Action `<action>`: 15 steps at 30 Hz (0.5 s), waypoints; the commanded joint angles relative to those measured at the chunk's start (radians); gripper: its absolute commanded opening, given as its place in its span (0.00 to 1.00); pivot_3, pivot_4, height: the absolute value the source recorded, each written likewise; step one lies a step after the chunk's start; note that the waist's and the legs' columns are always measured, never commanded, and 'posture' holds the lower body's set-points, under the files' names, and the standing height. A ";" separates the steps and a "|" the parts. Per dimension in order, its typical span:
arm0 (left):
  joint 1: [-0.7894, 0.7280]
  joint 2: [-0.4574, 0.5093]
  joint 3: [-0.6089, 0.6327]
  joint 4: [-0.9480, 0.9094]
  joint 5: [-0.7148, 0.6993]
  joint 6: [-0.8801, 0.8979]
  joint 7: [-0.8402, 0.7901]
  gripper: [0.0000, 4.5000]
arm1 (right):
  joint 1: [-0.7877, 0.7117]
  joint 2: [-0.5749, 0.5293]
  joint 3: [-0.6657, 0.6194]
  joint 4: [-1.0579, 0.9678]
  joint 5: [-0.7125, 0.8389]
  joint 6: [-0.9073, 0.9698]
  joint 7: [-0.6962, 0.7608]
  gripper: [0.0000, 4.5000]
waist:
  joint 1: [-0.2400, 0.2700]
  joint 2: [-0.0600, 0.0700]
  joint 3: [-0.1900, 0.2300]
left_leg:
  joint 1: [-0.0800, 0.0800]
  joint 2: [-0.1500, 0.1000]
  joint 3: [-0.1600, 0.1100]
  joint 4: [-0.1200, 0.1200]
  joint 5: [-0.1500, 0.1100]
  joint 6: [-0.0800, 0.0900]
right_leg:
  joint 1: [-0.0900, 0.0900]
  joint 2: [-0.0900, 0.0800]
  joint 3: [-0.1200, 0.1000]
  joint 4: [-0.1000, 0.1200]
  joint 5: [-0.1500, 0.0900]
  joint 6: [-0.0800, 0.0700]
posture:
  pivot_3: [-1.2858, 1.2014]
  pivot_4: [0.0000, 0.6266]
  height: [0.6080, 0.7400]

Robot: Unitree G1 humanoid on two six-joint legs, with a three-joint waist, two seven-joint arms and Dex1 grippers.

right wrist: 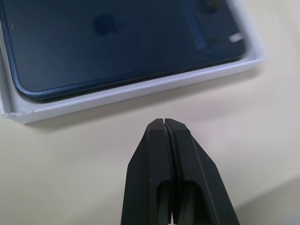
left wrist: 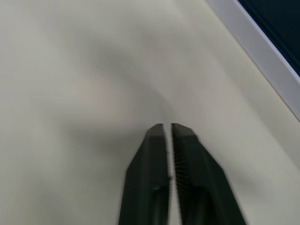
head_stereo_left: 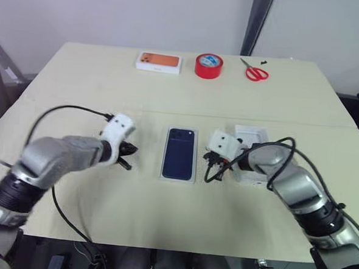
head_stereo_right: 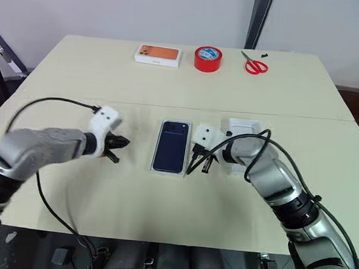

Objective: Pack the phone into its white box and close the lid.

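Observation:
The dark navy phone [head_stereo_left: 179, 151] lies face down inside the white box [right wrist: 126, 93] at the middle of the table, camera cluster at the far end. My left gripper [head_stereo_left: 129, 156] hovers over bare table to the left of the box, nearly shut on nothing, its fingertips [left wrist: 157, 129] slightly apart. My right gripper [right wrist: 164, 121] sits just off the box's right rim, shut and empty. The lid [head_stereo_right: 244, 127], a shallow white tray, lies right of the box, largely covered by my right arm.
Along the far edge of the table stand a white box with an orange picture [head_stereo_left: 159, 62], a red tape roll [head_stereo_left: 208, 65] and red scissors [head_stereo_left: 254, 71]. Black cables loop from both wrists over the table.

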 commanded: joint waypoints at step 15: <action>-0.140 -0.376 -0.094 0.112 0.290 0.014 -0.280 0.11 | -0.059 -0.017 0.073 -0.026 -0.065 0.012 -0.009 0.00 | 0.017 0.000 0.000 | 0.001 -0.001 0.000 0.003 -0.004 0.010 | 0.002 -0.001 -0.001 0.001 0.000 0.001 | 0.52 0.24 0.92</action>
